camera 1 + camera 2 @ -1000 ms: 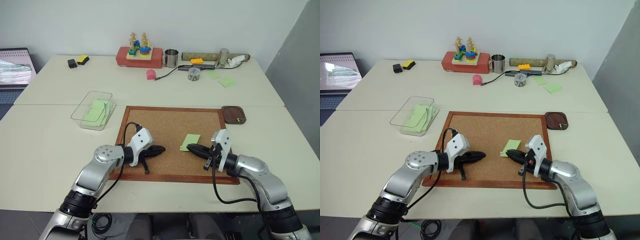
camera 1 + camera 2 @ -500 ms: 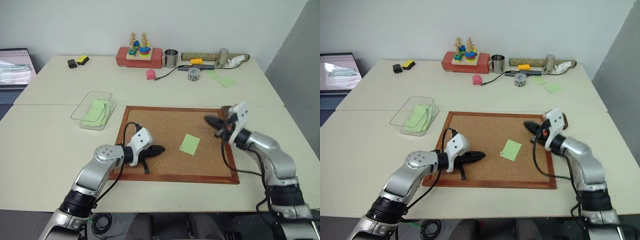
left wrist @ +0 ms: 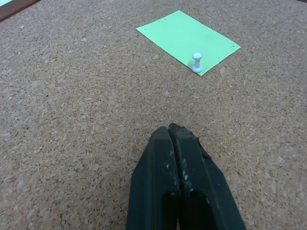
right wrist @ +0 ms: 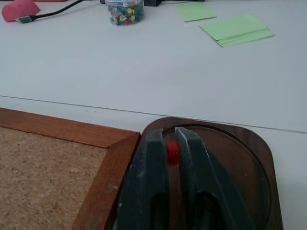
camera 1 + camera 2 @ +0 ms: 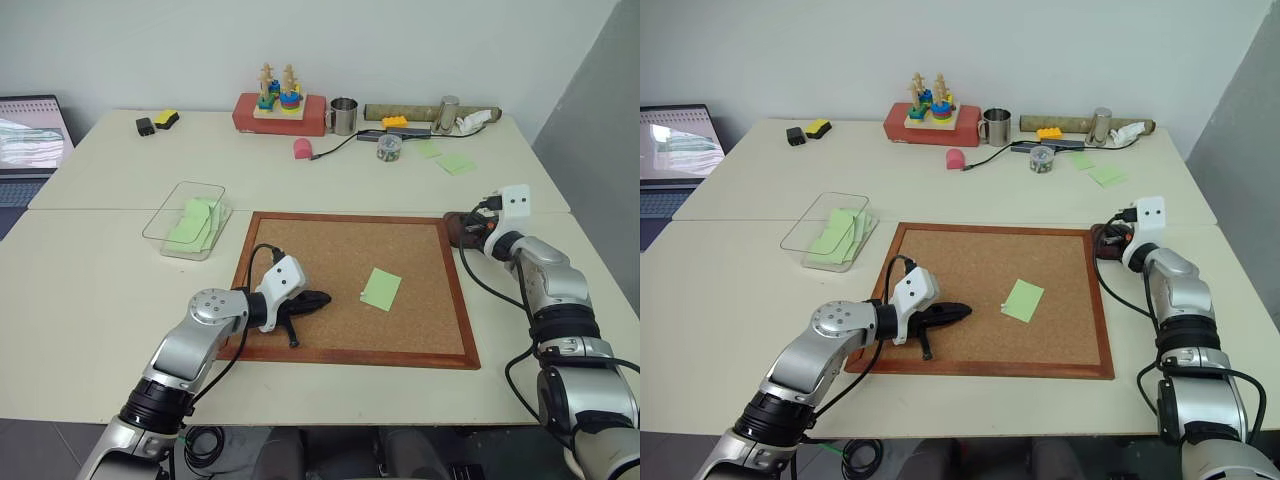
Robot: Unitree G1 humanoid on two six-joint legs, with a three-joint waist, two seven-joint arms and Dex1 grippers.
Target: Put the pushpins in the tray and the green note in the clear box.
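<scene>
A cork board [image 5: 330, 270] lies before a metal cup [image 5: 343, 116].

The cork board [image 5: 340, 270] has a rough, speckled, matt face inside a smooth reddish wooden frame, and the green note [image 3: 188, 41] on it is thin matt paper, pinned by a glossy white plastic pushpin [image 3: 196, 62]. The tray [image 4: 249, 163] at the right is dark polished wood with a soft sheen, the clear box [image 5: 170, 225] at the left transparent plastic. The desk [image 5: 100, 290] is smooth, matt cream, and both pincers' fingers [image 3: 180, 191] are dull black plastic, scuffed.
</scene>
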